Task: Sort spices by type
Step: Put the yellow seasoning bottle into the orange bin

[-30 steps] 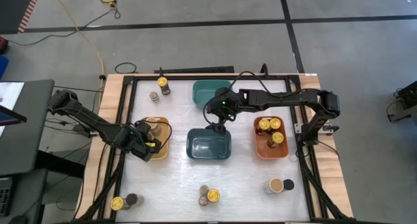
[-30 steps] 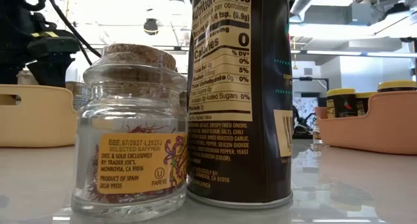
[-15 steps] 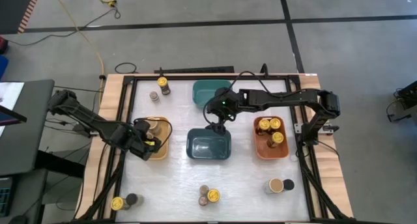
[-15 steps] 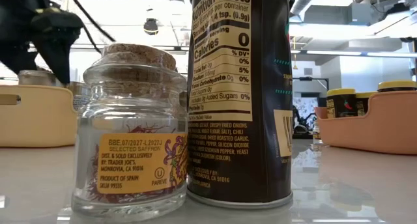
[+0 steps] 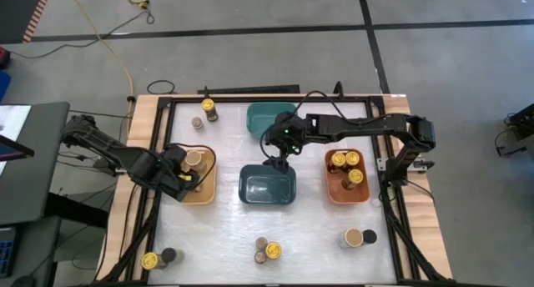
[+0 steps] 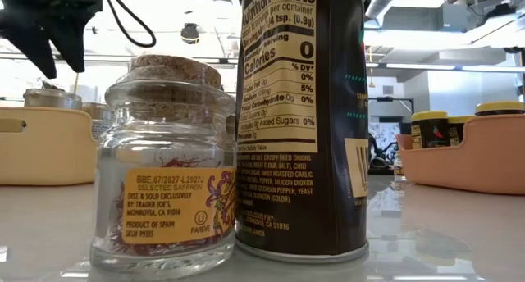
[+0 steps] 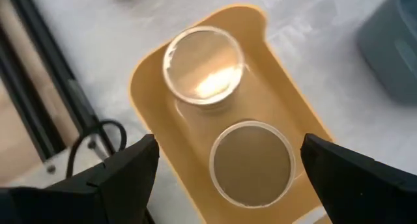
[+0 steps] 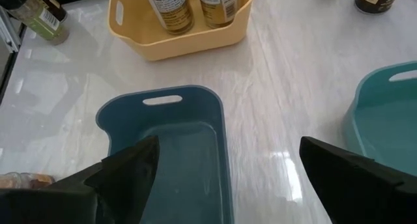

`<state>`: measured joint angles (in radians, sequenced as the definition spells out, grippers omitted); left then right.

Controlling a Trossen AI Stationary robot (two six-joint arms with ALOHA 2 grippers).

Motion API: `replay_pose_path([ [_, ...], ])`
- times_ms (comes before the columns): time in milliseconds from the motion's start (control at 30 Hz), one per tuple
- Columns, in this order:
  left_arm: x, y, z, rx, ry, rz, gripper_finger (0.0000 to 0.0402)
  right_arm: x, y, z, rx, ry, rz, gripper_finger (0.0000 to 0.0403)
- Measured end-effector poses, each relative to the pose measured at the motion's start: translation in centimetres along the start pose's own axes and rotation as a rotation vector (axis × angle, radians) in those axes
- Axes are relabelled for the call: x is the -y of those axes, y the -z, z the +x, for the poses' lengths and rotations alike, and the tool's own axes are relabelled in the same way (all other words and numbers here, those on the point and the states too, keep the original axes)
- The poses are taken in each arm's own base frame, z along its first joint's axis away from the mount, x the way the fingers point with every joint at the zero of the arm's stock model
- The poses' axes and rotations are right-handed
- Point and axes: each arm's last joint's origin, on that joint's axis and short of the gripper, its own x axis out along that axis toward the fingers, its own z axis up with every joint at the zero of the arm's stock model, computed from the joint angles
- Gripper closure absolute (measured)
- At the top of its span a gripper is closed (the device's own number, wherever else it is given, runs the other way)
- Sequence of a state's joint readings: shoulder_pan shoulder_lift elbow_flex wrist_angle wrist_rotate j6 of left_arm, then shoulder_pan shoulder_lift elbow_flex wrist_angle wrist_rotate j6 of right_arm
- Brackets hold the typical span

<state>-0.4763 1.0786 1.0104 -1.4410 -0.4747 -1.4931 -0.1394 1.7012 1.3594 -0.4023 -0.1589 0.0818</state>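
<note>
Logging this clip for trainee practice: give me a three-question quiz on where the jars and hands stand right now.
1. True or false: the dark-blue bin holds jars.
2. How many jars stand in the yellow bin?
3. The left hand is: A) shut on a jar, B) open above the yellow bin, C) out of view.

Key: 1 false, it is empty, with the open right hand above it; 2 two; 3 B.

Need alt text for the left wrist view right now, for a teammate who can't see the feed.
Left gripper, fingers open, hovers above a yellow bin on the white table. Two wide jars stand in the bin, seen from the top: one tan-topped, one shiny with glare. A dark-blue bin's corner shows at the edge.
</note>
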Motion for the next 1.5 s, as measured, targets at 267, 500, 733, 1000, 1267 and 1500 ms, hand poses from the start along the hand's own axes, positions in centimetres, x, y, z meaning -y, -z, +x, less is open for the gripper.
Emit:
replay_pose_path([
  [267, 0.2, 0.0, -0.1, 0.003, 0.018, 0.133, 0.0043, 0.0, 0.0, 0.0, 0.0, 0.0, 0.0, 0.0005],
  [500, 0.5, -0.1, -0.1, 0.009, 0.042, 0.121, 0.0043, 0.0, 0.0, 0.0, 0.0, 0.0, 0.057, 0.0005],
  [733, 1.2, -0.2, -0.1, 0.039, 0.106, 0.095, 0.0043, 0.2, 0.0, 0.0, 0.004, 0.005, 0.099, 0.0005],
  [1000, 1.9, -0.4, -0.2, 0.08, 0.173, 0.127, 0.0043, 0.0, -0.2, 0.0, 0.02, -0.002, 0.093, 0.0005],
  [1267, 2.7, -0.6, -0.4, 0.123, 0.247, 0.074, 0.0043, -0.4, -0.5, 0.3, 0.055, -0.013, 0.079, 0.0005],
  [1500, 2.8, -0.9, -0.5, 0.229, 0.218, 0.149, 0.0043, -2.3, -1.1, 0.5, 0.139, 0.008, 0.036, 0.0009],
])
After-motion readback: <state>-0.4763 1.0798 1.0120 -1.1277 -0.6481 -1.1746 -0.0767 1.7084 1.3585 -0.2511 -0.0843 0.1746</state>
